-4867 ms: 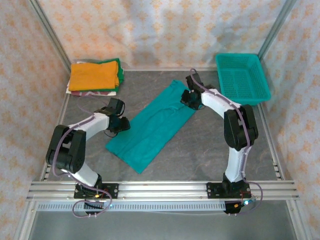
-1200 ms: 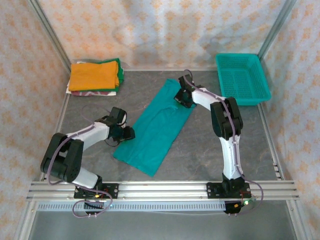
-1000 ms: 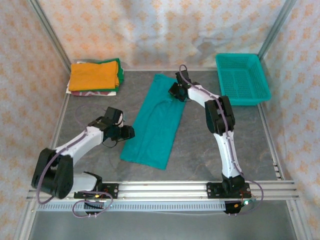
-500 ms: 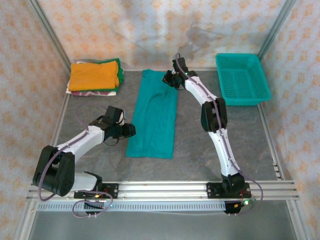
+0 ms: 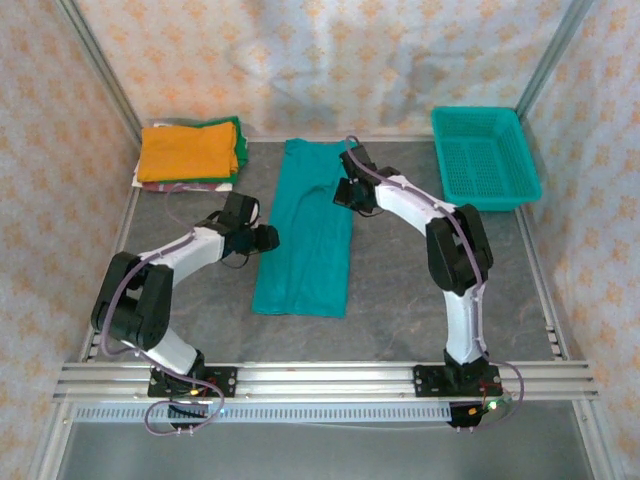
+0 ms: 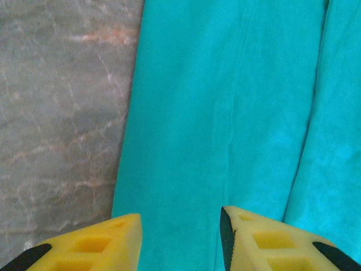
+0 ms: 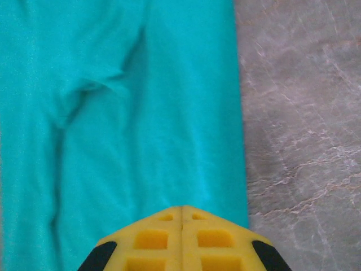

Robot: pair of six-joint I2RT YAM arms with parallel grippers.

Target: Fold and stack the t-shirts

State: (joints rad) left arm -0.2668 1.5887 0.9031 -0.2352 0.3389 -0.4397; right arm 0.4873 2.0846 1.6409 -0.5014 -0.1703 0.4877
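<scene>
The teal t-shirt (image 5: 305,235) lies flat in the middle of the grey table (image 5: 420,300), folded lengthwise into a long narrow strip that runs from the far edge toward the arms' bases. The left arm (image 5: 180,255) bends sharply at its elbow near the table's left side, and its forearm reaches inward and low, bringing the left gripper (image 6: 179,217) to the strip's left edge about halfway along. The left wrist view shows its yellow fingers (image 6: 90,245) spread apart over the cloth, with nothing between them. The right arm (image 5: 455,250) rises from its base, folds at the elbow and stretches toward the far left, setting the right gripper (image 7: 181,212) at the strip's right edge, nearer the far end. Its fingers are pressed together just above the shirt's border, with no cloth visible between them. At the far left corner sits a stack with an orange shirt (image 5: 188,152) on top, a green shirt (image 5: 238,135) beneath and a patterned shirt (image 5: 190,186) at the bottom. A teal mesh basket (image 5: 485,158) stands at the far right.
</scene>
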